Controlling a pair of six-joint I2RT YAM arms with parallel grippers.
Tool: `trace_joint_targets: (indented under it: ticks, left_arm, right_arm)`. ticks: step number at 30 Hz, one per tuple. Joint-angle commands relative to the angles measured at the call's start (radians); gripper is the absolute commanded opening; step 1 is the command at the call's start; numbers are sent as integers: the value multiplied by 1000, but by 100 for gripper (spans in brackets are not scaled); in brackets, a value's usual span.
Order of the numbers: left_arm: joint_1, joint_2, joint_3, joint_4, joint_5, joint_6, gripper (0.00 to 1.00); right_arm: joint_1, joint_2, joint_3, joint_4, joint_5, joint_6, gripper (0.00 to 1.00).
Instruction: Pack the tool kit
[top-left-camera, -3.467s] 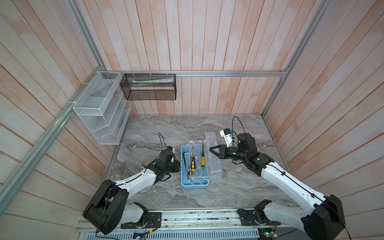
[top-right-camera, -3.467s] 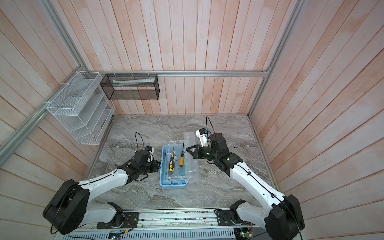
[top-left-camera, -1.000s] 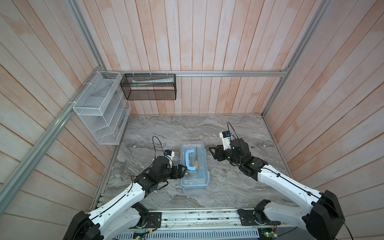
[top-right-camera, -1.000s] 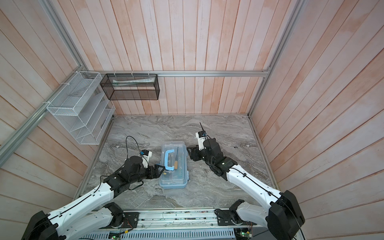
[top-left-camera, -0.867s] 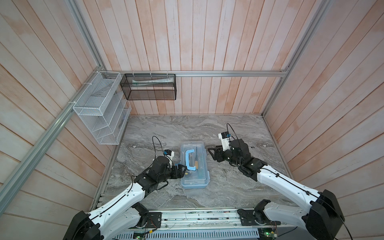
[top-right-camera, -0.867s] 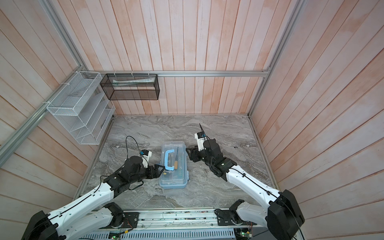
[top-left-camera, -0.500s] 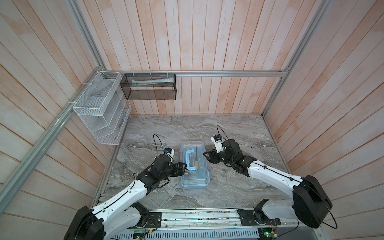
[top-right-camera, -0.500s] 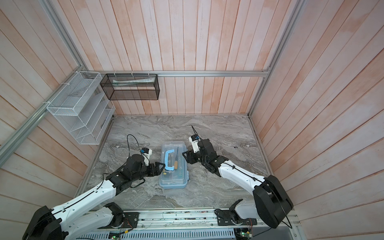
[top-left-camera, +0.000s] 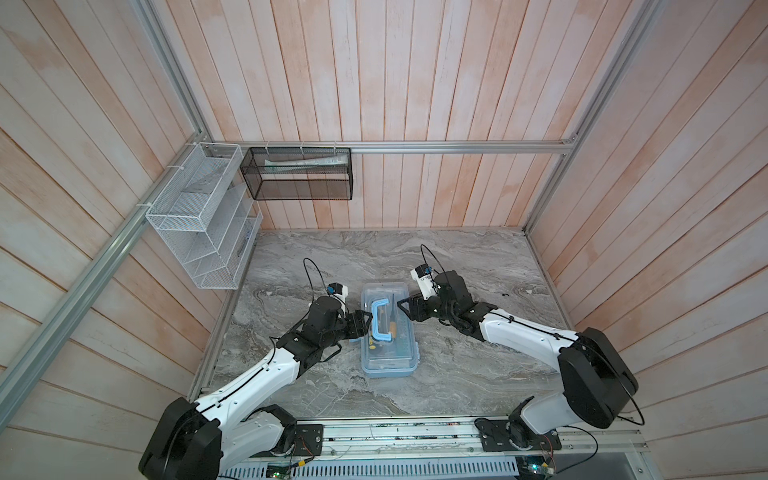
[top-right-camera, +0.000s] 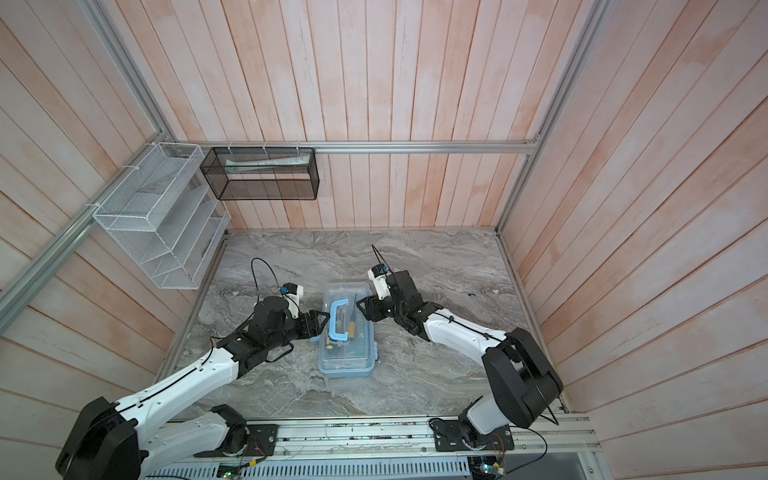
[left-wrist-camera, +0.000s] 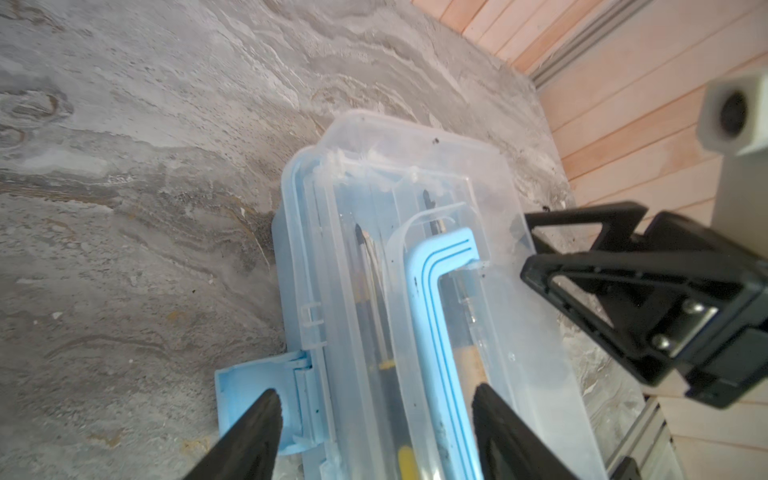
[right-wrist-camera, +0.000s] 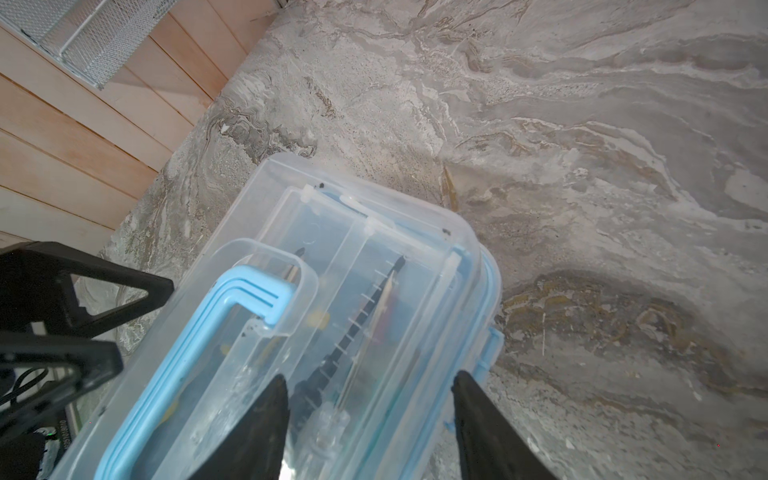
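Tool kit (top-left-camera: 389, 358) sits between left fingers (left-wrist-camera: 253, 432) and right fingers (right-wrist-camera: 482, 428).

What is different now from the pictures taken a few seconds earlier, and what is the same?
The see-through lid of the case, open toward the right before, now lies shut. The left tool rose over the blue latch on the left side; the right tool moved in over the right edge. Neither grips anything. Case, white rack and black basket kept their places.
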Motion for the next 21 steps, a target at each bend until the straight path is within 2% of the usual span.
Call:
trace_joint_targets:
  ticks: [1,7,17,21]
  left_arm:
    - [-3,31,34,13,53,32,67]
    - [-44,3,6,18,52,-11,55]
    - [-257,13,-35,77,-70,-168,51]
    - [-279,16,17,-38,-153,-158,56]
  right_arm:
    - [-5,24,47,-21,-16,-20,60]
    - [-20,18,40,-27,-6,-14,60]
    - [-49,5,50,-69,-68,-38,60]
    - [-69,-13,40,-91,-83,-49,60]
